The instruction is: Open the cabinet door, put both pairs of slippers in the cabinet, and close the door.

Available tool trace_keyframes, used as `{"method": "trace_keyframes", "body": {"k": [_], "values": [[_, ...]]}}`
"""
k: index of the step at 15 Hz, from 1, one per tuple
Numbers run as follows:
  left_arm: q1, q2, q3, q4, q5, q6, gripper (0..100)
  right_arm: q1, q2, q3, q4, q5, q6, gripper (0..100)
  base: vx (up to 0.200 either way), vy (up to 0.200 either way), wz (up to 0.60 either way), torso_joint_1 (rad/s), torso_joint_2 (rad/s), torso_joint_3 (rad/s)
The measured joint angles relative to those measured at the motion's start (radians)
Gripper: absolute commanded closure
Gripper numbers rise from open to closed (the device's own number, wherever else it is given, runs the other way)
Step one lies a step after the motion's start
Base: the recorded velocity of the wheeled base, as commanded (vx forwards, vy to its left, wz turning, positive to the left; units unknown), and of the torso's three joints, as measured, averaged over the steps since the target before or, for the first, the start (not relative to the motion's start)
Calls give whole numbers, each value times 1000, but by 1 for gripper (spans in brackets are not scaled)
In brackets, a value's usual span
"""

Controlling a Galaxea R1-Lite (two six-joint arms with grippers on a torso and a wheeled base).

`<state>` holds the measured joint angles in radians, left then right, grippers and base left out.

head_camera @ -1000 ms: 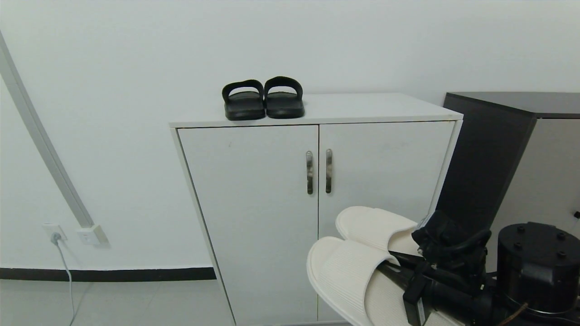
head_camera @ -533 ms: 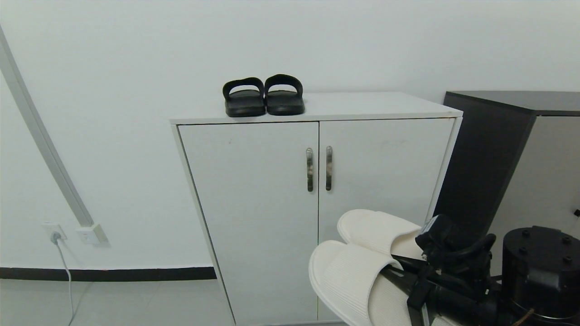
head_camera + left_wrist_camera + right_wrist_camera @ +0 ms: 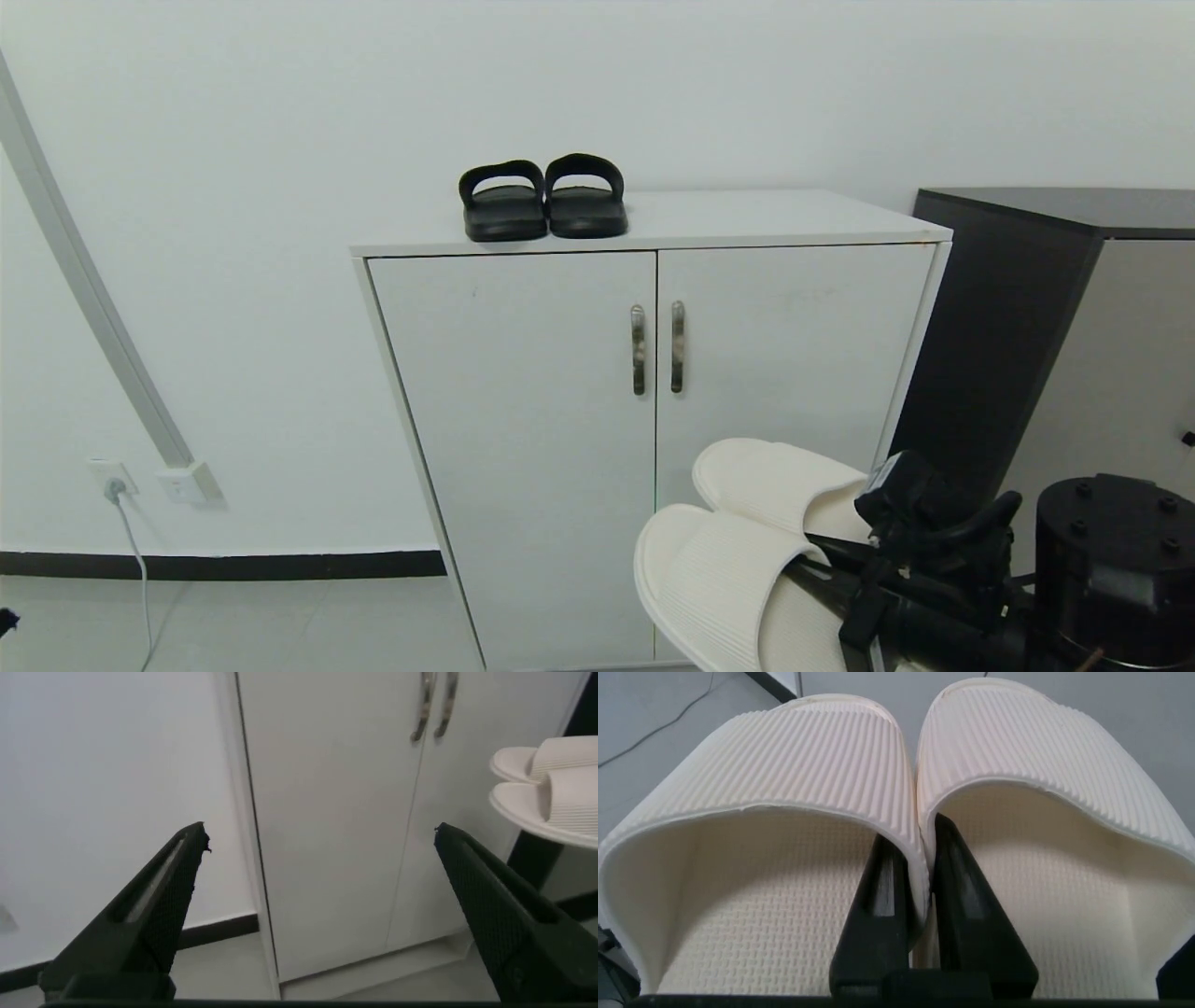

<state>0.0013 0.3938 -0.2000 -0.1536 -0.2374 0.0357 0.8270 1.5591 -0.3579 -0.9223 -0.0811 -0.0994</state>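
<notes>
The right end effector (image 3: 930, 896) is clenched on the white slippers (image 3: 831, 775), their touching inner strap walls pinched between its fingers (image 3: 878, 915). The ribbed foam is judged light and soft, so the straps may flex. Ahead and higher, the cabinet (image 3: 523, 392) is shut, its handles (image 3: 639, 348) untouched. The left end effector (image 3: 320, 840) is held released before the left door. Higher up, the black slippers (image 3: 542, 201) rest on the cabinet top. Their straps are judged the best hold.

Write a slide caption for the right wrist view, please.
Right end effector clamps the adjoining inner sides of a cream slipper pair.
</notes>
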Motion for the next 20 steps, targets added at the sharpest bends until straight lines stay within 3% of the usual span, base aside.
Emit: {"method": "trace_keyframes", "body": {"k": [3,6,11,20], "values": [[-4,139,-24,-83,-70,1,0,4,1,1,0,-1,0,100,0,0,0,0,0,0],[-55,266,-84,-134,-85,-10,0,6,1,1,1,-2,0,100,0,0,0,0,0,0],[-200,440,-166,-243,-85,-75,0,13,3,4,0,-2,0,100,0,0,0,0,0,0],[-470,752,-345,-388,-54,-113,0,15,7,8,1,3,1,100,0,0,0,0,0,0]]}}
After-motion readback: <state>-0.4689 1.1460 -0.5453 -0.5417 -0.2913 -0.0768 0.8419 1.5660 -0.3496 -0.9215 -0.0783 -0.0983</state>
